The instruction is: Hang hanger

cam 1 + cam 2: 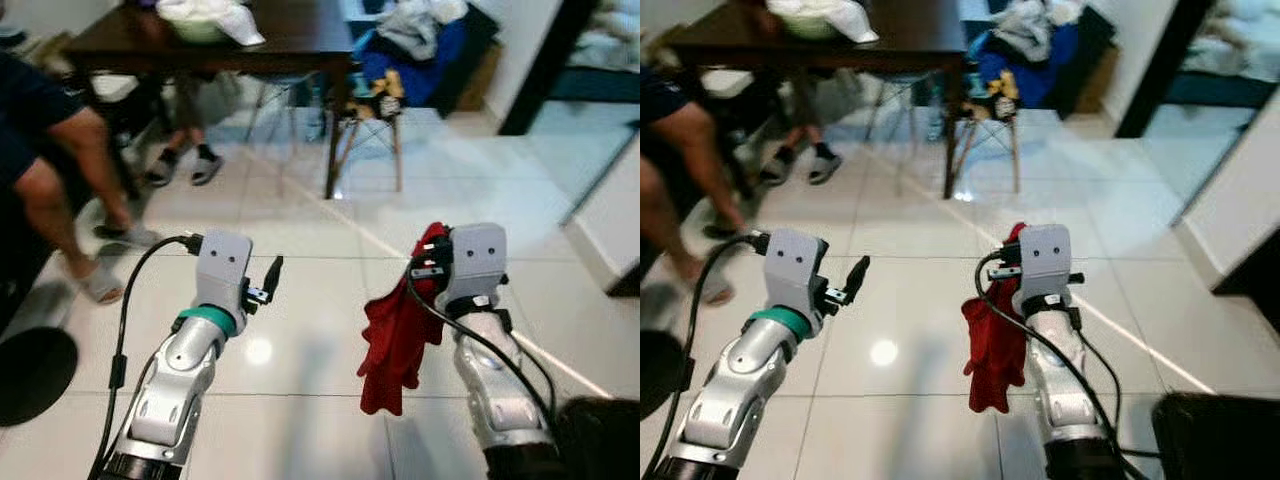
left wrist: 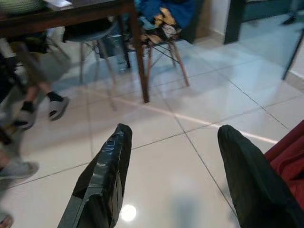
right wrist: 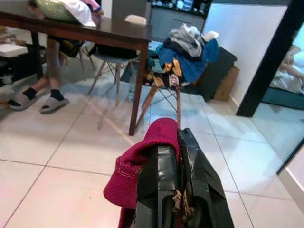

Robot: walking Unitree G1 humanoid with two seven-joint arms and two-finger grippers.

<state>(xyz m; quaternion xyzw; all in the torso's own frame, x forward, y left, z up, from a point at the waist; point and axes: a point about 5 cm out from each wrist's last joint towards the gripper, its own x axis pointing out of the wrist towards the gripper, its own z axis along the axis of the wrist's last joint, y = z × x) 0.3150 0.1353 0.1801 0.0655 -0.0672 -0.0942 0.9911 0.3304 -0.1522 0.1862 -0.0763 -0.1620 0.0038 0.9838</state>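
A person (image 1: 40, 150) sits at the far left, beside a dark table (image 1: 290, 45) with a chair (image 1: 375, 110) piled with clothes at its right end. Over the white tiled floor (image 1: 300, 250), the left gripper (image 2: 173, 178) is held out in front with its fingers spread apart and nothing between them. To its right, the right gripper (image 3: 178, 166) is pinched closed on a red cloth (image 1: 395, 340), which droops from the fingers toward the floor. No hanger frame can be made out under the cloth, and no rail or hook to hang it on is in sight.

The step in hand looks like carrying. It would go best with the right grip kept firm, the arm raised so the cloth clears the floor, the empty left gripper kept clear of the cloth, and the walk kept well off the table leg and the chair.
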